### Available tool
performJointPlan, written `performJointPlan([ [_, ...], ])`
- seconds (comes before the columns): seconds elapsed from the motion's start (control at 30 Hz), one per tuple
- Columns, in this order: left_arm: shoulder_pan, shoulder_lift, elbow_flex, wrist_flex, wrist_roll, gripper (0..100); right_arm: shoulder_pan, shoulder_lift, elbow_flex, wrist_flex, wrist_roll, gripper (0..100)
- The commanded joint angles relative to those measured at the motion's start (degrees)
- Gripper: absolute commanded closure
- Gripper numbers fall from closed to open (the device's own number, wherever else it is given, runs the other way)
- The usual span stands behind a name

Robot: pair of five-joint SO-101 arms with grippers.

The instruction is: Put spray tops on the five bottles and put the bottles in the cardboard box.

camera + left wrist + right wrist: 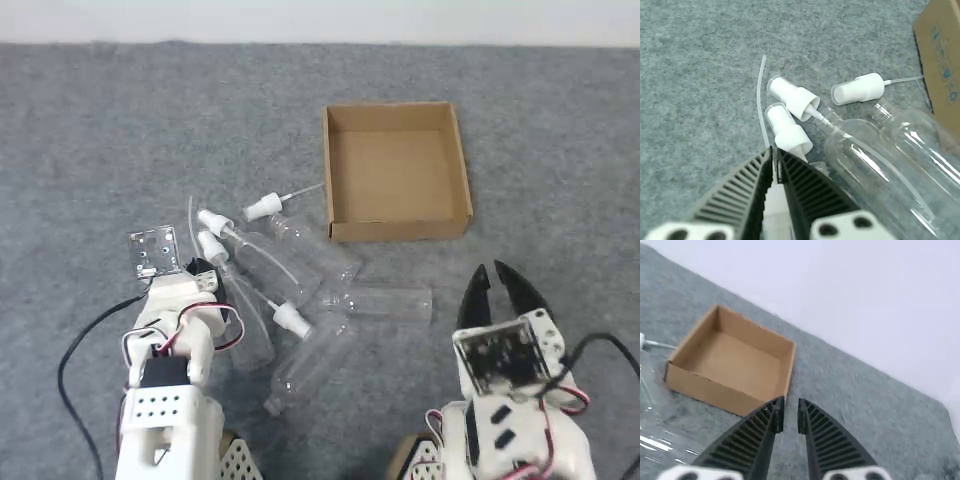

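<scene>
Barely begun: the box [398, 230] is empty, the bottles [295, 265] lie heaped on the table [100, 150] just left and near of it, one top [265, 207] plainly loose. Left jaws nearly shut, right jaws slightly parted, both empty.

I count five clear bottles [375, 300], five white spray tops [262, 207] and one cardboard box [400, 229].

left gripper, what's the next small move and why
Probably open the left gripper and ease it forward around the nearest spray top: its jaws look shut on nothing, and that top lies just past its tips.
</scene>
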Motion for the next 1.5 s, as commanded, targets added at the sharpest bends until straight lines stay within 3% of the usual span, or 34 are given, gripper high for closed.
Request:
performJointPlan([
  [0.0,0.0,-1.0,-0.8,0.1,-0.4,99,-3.4,9.1,-9.5,2.9,-0.8,96.0],
  [0.17,0.0,-1.0,-0.8,0.1,-0.4,99,-9.7,22.8,-19.9,8.1,-0.8,95.1],
  [0.4,0.0,-1.0,-0.8,0.1,-0.4,99,-15.5,34.2,-26.5,12.2,-0.9,81.3],
  [0.97,0.0,-1.0,-0.8,0.1,-0.4,99,-28.9,52.2,-26.5,11.5,-0.4,81.4],
  [1.47,0.0,-1.0,-0.8,0.1,-0.4,99,-34.2,62.9,-26.4,8.5,-0.8,81.5],
])
